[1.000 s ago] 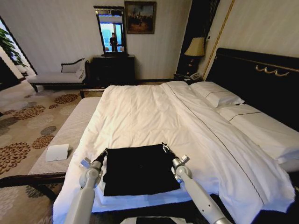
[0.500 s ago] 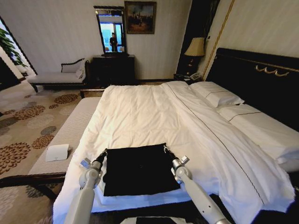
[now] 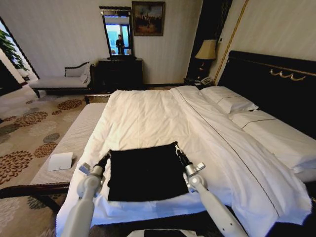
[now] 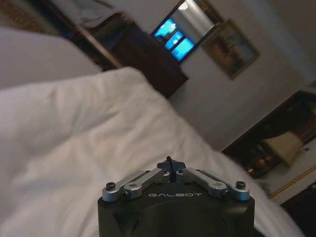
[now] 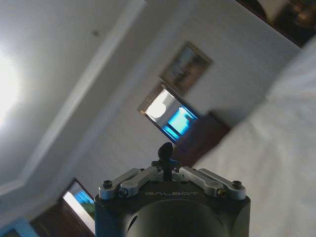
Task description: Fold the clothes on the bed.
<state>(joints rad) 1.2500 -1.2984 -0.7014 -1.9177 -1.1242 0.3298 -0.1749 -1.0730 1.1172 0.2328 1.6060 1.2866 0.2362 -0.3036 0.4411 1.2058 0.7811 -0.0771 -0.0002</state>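
At the near edge of the bed (image 3: 148,118), close to the robot, one black T-shirt (image 3: 144,173) is being lifted off the white duvet by its far corners as a roughly square dark panel. Its lettering cannot be made out and no sleeves stick out, so it may be part folded, though that is a guess.

Two pincers are at work, one at each far corner of the cloth. From the head, the left pincer (image 3: 106,158) sits at the far left corner and the right pincer (image 3: 177,150) at the far right corner, both touching the black edge. In the left wrist view the left pincer (image 4: 170,165) has its fingers drawn together on a small dark tuft, which I take for a pinch of the T-shirt. The right wrist view shows the right pincer (image 5: 166,154) likewise closed around a dark scrap of the same fabric.

As a judgement, the garment is light, limp and thin; it should sag between the two holds and drag a little on the duvet, which is soft and may wrinkle beneath it. Corners and hems are the sensible places to grip, since a pinch in the middle would bunch it.

Counted: one T-shirt, one bed, two pillows (image 3: 232,101) by the headboard (image 3: 276,84), two pincers.
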